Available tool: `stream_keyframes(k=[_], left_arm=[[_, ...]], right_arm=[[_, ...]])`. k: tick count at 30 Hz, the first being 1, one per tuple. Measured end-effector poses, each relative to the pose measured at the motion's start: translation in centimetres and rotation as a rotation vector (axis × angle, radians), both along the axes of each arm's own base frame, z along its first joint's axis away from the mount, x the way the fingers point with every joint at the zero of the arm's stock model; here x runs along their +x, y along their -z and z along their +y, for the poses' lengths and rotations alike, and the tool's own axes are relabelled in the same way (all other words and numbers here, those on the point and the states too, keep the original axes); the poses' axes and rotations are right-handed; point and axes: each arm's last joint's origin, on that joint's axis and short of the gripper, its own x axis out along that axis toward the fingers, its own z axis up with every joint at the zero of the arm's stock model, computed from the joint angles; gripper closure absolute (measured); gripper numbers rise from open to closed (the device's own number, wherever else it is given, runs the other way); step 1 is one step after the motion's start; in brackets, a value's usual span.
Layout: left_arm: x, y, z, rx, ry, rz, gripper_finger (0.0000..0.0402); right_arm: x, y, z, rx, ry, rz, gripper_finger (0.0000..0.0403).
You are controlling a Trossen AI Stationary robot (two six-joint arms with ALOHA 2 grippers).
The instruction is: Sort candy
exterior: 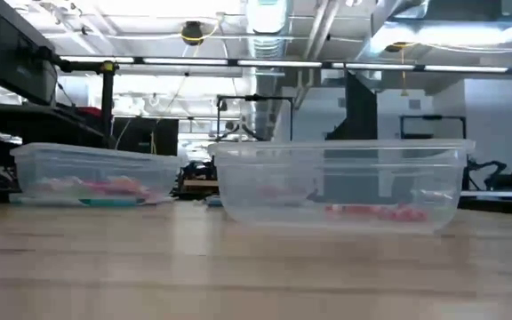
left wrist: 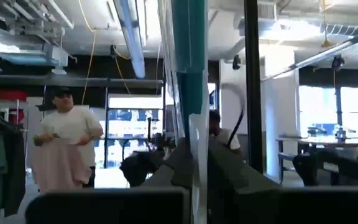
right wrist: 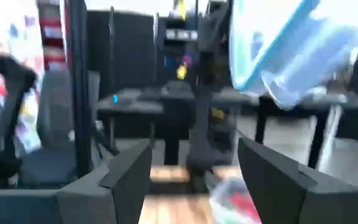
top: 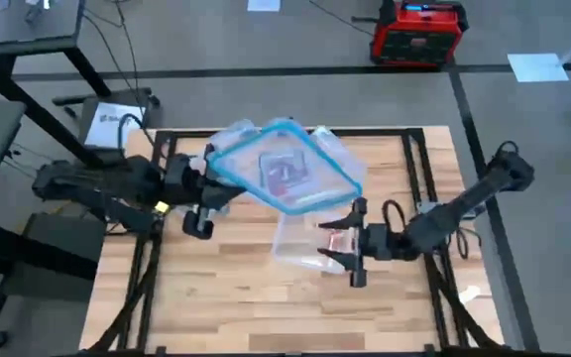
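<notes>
High view: L gripper (top: pixel 209 188) clamped on rim of raised blue-rimmed lid (top: pixel 284 169), held tilted above clear tub (top: pixel 305 241); red candy (top: pixel 284 175) shows through it. R gripper (top: pixel 348 243) high above clear tub's right side, fingers wide, nothing held; pink candy (top: pixel 337 241) in tub far below them.
Low view: clear tub (exterior: pixel 340 182) w/ red candy (exterior: pixel 376 212) on its floor; more candy (exterior: pixel 92 188) in far tub (exterior: pixel 92 173), left of clear tub.
L wrist: teal rim (left wrist: pixel 188 74) edge-on betw fingers.
R wrist: fingers (right wrist: pixel 129 171) wide apart; candy (right wrist: pixel 238 199) blurred ahead, raised lid above.
Handling (est.): pcs light, crinkly, slick foil; pinch across body, not twisted ends.
</notes>
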Motion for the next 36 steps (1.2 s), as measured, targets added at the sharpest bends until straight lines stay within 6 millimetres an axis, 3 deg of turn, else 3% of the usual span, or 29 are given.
stream_keyframes(k=[3, 7, 13, 20, 24, 33, 36], left_arm=[[-0.6, -0.3, 0.1, 0.000, -0.001, -0.010, 0.0402], [0.0, 0.1, 0.0, -0.013, 0.011, 0.018, 0.0402], [2.8, 1.5, -0.5, -0.036, 0.028, 0.025, 0.0401], [3.6, 1.9, -0.5, -0.053, -0.003, 0.028, 0.0401], [3.6, 1.9, -0.5, -0.042, -0.012, 0.025, 0.0401], [4.6, 2.7, -0.7, -0.030, -0.021, 0.057, 0.0396], [4.7, 2.9, -0.7, 0.004, -0.039, 0.089, 0.0395]], right_arm=[[-1.2, 1.2, -1.0, -0.017, 0.044, -0.156, 0.0177], [-2.6, 1.9, -2.4, -0.028, -0.026, -0.375, 0.0177], [-1.6, 1.9, -3.7, -0.038, -0.023, -0.357, 0.0177], [-1.7, 1.8, -3.5, -0.035, -0.059, -0.375, 0.0186], [-1.7, 1.7, -3.4, -0.012, -0.071, -0.382, 0.0230], [-1.5, 1.7, -4.1, 0.032, -0.069, -0.387, 0.0382], [-1.5, 1.8, -4.1, 0.042, -0.046, -0.372, 0.0393]])
